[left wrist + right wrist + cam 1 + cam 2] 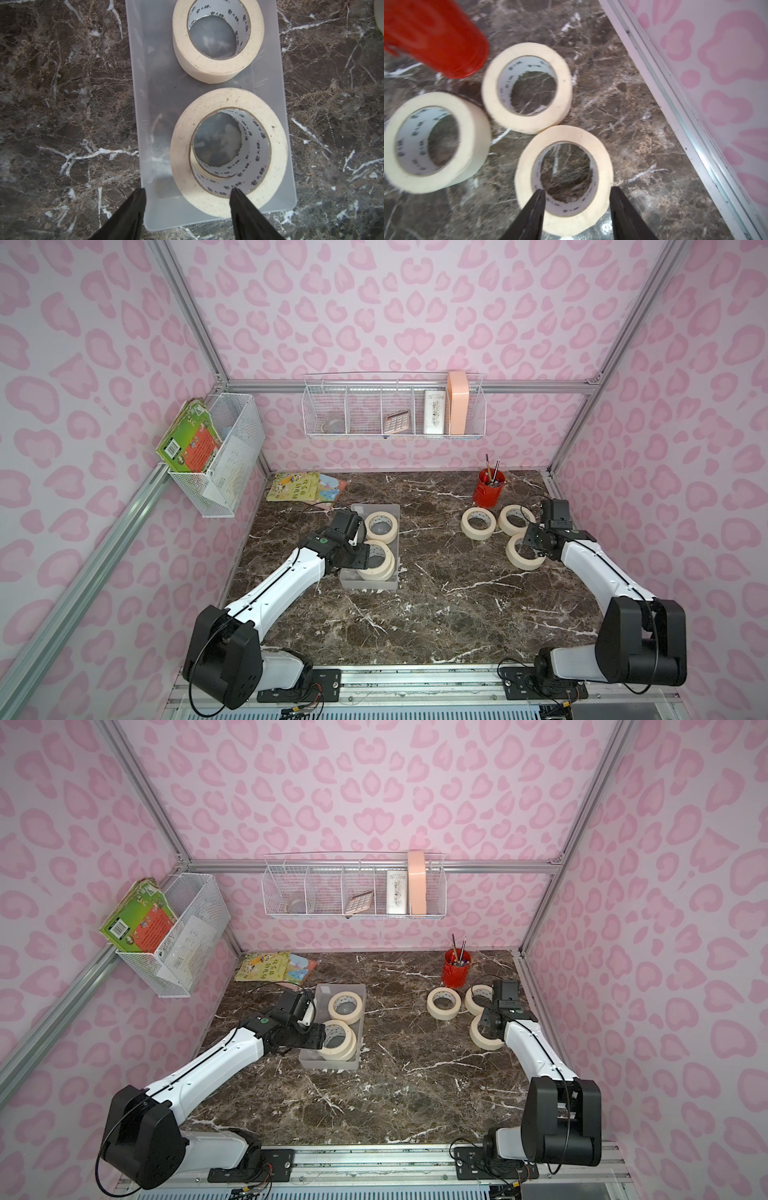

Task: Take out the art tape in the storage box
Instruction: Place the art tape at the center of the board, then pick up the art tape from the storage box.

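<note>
The frosted storage box (370,585) (162,93) lies left of centre on the marble table. Art tape fills it: one cream roll (380,526) (218,37) at the far end and a stack of two rolls (376,562) (228,149) at the near end. My left gripper (188,190) (365,555) hangs open over that stack, with one finger in the top roll's core and the other outside it. Three more rolls lie on the table at the right (478,522) (516,519) (524,551). My right gripper (577,189) is open astride the nearest roll's (564,178) wall.
A red cup (490,489) (431,35) with brushes stands just behind the right-hand rolls. Picture books (305,487) lie at the back left corner. White wire baskets (392,410) (224,456) hang on the walls. The metal frame rail (675,104) runs close beside my right gripper.
</note>
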